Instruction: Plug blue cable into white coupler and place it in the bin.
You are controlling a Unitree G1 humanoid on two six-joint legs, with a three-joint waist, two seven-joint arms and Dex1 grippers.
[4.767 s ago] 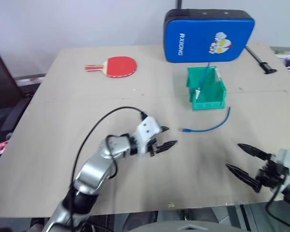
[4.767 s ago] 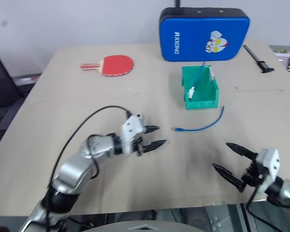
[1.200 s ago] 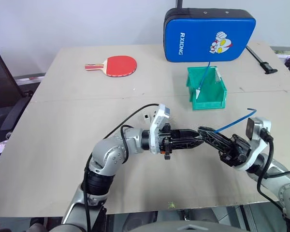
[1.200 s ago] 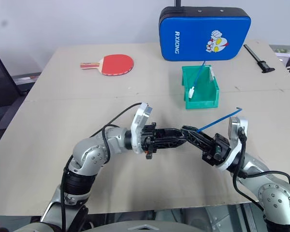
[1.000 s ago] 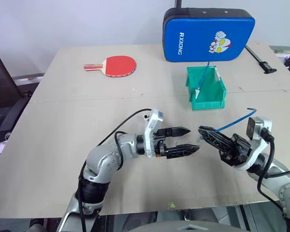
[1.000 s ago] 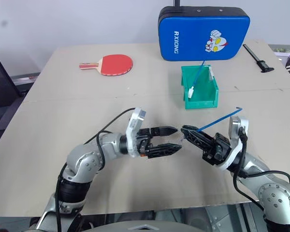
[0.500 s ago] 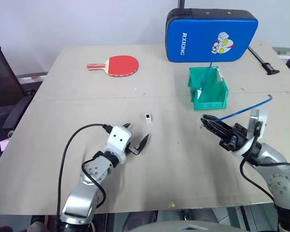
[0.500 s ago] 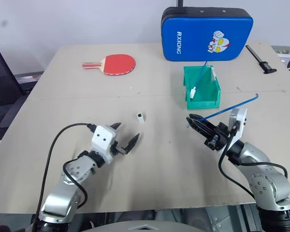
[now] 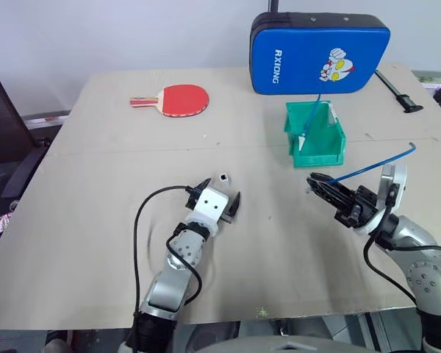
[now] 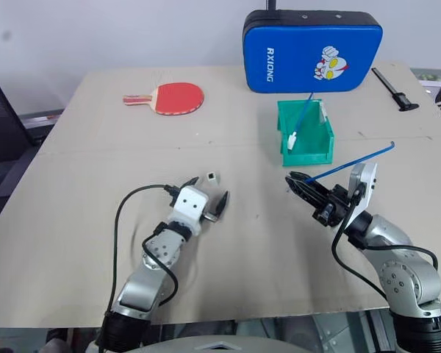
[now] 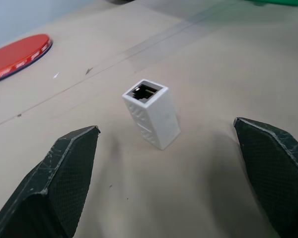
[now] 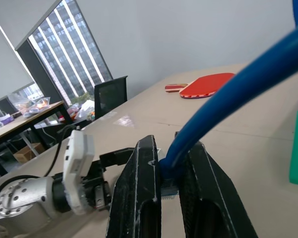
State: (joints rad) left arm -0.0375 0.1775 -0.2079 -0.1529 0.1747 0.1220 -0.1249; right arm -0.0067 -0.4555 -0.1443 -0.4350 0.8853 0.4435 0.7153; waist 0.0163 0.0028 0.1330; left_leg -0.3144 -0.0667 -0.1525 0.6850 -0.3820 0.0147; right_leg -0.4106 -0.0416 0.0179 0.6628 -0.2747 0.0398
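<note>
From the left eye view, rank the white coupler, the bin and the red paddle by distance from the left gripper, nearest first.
1. white coupler: on the table just ahead of the open left gripper.
2. bin: farther off, ahead and to the right.
3. red paddle: at the table's far side, ahead and slightly left; not much farther than the bin.

A red paddle (image 9: pixel 180 100) lies on the far left part of my worktop (image 9: pixel 95 213). A big blue padded case (image 9: pixel 317 52) stands upright along the far edge. A black tool (image 9: pixel 399 92) lies just to its right. A dark chair (image 9: pixel 4 121) stands beside the worktop's left edge.
</note>
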